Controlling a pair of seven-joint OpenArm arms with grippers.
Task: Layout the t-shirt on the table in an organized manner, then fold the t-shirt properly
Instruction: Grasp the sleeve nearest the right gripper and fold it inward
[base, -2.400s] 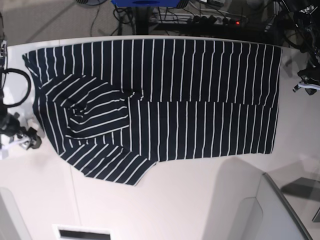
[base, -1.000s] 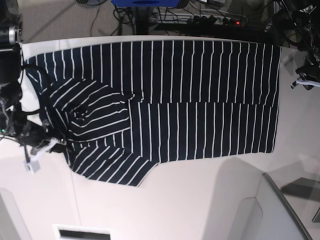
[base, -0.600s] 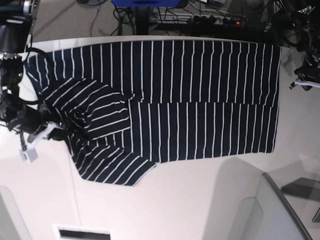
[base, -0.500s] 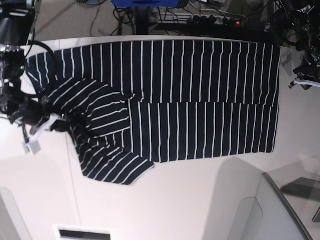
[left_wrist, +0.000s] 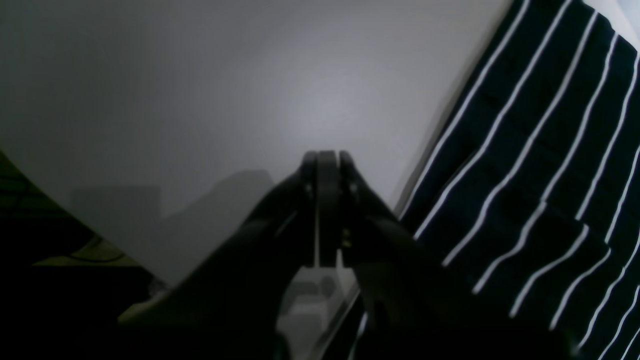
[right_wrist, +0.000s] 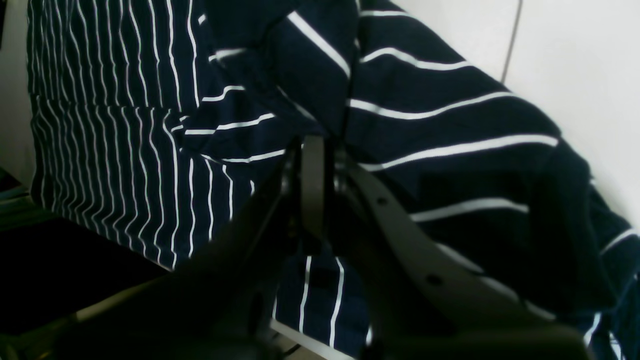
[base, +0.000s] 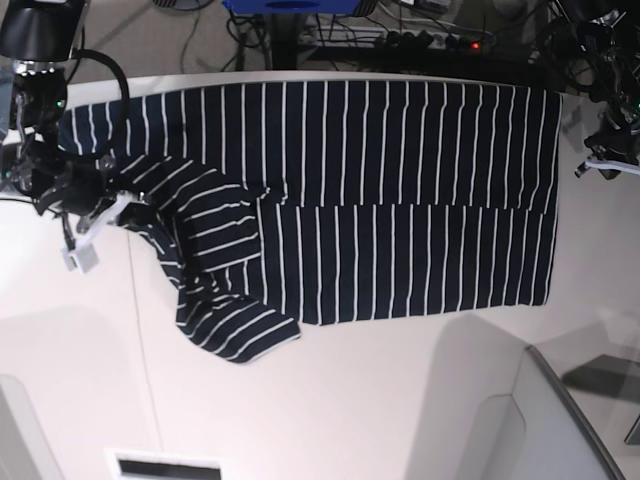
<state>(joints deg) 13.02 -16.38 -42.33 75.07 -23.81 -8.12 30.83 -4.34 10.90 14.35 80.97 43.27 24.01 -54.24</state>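
Note:
The dark navy t-shirt (base: 400, 200) with thin white stripes lies spread across the white table (base: 350, 400), its far edge along the table's far rim. My right gripper (base: 125, 212) is at the shirt's left end, shut on a bunched fold of fabric. In the right wrist view the right gripper (right_wrist: 320, 142) pinches the t-shirt (right_wrist: 425, 115), which drapes away from the closed jaws. My left gripper (base: 590, 165) hovers off the shirt's right edge. In the left wrist view the left gripper (left_wrist: 321, 157) is shut and empty over bare table (left_wrist: 200, 100), with the t-shirt (left_wrist: 540, 150) edge to its right.
Cables and a power strip (base: 430, 40) lie beyond the table's far edge. A pale curved panel (base: 500, 420) rises at the near right. A slotted vent (base: 165, 465) sits at the near left. A thin seam (base: 140, 330) runs across the table.
My right gripper has moved toward the far edge and inward, dragging the shirt's lower-left flap with it; that flap now lies narrower and further right. The left arm has barely shifted.

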